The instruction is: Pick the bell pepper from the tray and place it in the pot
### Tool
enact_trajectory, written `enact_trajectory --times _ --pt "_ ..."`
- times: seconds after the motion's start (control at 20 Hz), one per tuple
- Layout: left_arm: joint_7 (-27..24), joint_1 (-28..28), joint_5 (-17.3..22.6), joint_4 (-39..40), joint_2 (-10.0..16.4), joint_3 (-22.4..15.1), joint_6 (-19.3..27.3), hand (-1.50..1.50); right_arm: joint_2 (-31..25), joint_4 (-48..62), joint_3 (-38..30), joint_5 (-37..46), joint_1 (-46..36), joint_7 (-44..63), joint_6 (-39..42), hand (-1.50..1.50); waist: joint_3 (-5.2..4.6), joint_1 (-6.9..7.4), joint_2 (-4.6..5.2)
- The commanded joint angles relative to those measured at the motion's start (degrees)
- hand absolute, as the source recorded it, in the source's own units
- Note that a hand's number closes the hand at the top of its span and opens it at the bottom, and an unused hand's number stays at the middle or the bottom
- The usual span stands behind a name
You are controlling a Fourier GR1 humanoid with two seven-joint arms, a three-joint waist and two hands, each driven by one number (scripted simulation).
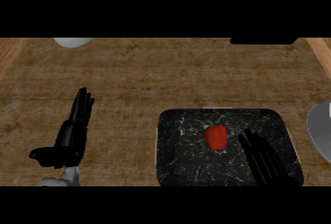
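Head view: bell pepper [216, 136] sits in the middle of the tray [177, 168], near the table's front edge. Right hand [262, 157] is just beside it, fingers straight, holding nothing. Left hand [70, 138] rests open toward the left edge. Risk imo: the fingers nudge the pepper and it rolls off before they close.

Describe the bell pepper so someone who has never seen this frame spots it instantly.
Start at the black, white-veined tray, lower right on the wooden counter. Near its middle lies the bell pepper, just left of the right hand. It is the only red thing in view, with a small green stem.
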Motion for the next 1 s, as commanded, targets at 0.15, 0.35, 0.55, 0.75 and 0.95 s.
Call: enact_trajectory --times 0.15,0.35,0.55,0.75,0.95 --pt "2.3 -0.2 -3.5 -1.9 -2.0 -1.4 2.4 0.0 5.1 6.1 1.5 6.0 -7.2 10.8 8.5 -1.5 0.1 -0.42 -0.18" --pt "2.2 1.0 -1.9 -3.6 -0.7 1.2 -0.4 0.0 6.0 13.4 -4.4 1.0 -15.0 8.5 10.4 -1.5 0.12 -0.27 -0.16" --pt "1.8 1.9 -3.3 -3.0 -2.9 0.9 -1.1 0.0 5.7 16.3 -3.9 0.4 -13.8 6.0 5.7 -1.5 0.12 -0.45 -0.19" --pt "5.6 -1.7 -4.0 -2.9 -2.9 2.5 -1.5 0.0 6.7 19.9 -5.3 1.8 -17.4 7.1 6.2 -1.5 0.12 -0.5 -0.17" --pt "0.3 1.7 -5.4 -1.2 -5.0 2.1 -1.5 0.0 6.0 22.7 -2.6 3.4 -11.8 4.9 -0.5 -1.5 0.11 -0.57 -0.19"
